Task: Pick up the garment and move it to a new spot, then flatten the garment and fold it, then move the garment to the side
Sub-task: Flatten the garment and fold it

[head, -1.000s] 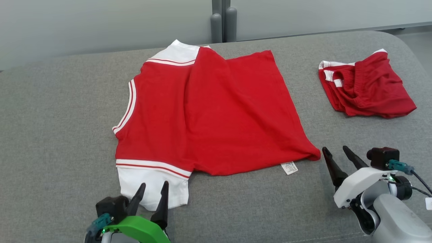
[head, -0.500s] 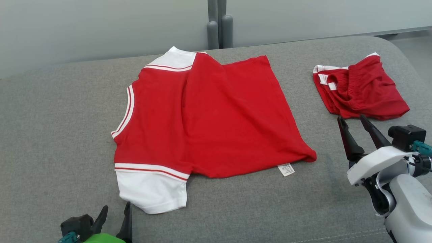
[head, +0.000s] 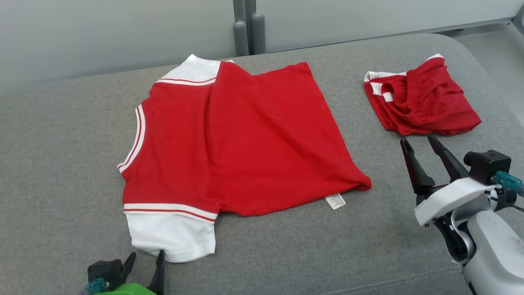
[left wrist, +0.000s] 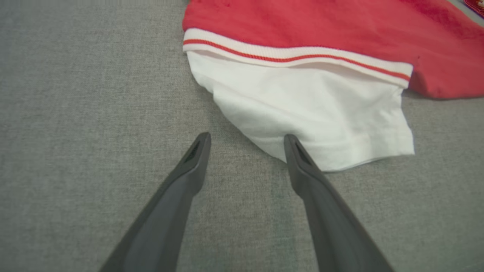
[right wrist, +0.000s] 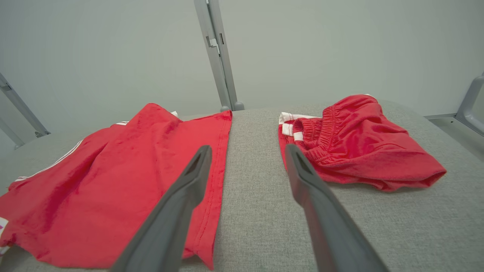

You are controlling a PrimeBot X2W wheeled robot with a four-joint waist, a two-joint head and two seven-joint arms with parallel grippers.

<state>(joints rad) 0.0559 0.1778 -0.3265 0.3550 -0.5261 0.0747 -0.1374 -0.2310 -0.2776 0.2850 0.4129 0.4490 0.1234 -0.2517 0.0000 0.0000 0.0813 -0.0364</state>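
Red shirt (head: pixel 245 139) lay spread sideways at mid-cushion, collar left, hem right, with a loose ridge running across its body. Near sleeve (head: pixel 170 237) was white, as was the far 1. Care label (head: pixel 335 201) poked out at the near hem. Judged light and limp, with some cling on the grey cushion (head: pixel 61 164); it would likely sag and bunch if lifted by 1 point. Best holds: near cuff and near hem corner by the label, 1 per gripper. Left gripper (head: pixel 146 255) sat at the near cuff, fingers spread, holding nothing; contact with the cloth unclear. Right gripper (head: pixel 417 139) was likewise released and empty, right of the hem, just near of the bunched red shorts (head: pixel 421 102).
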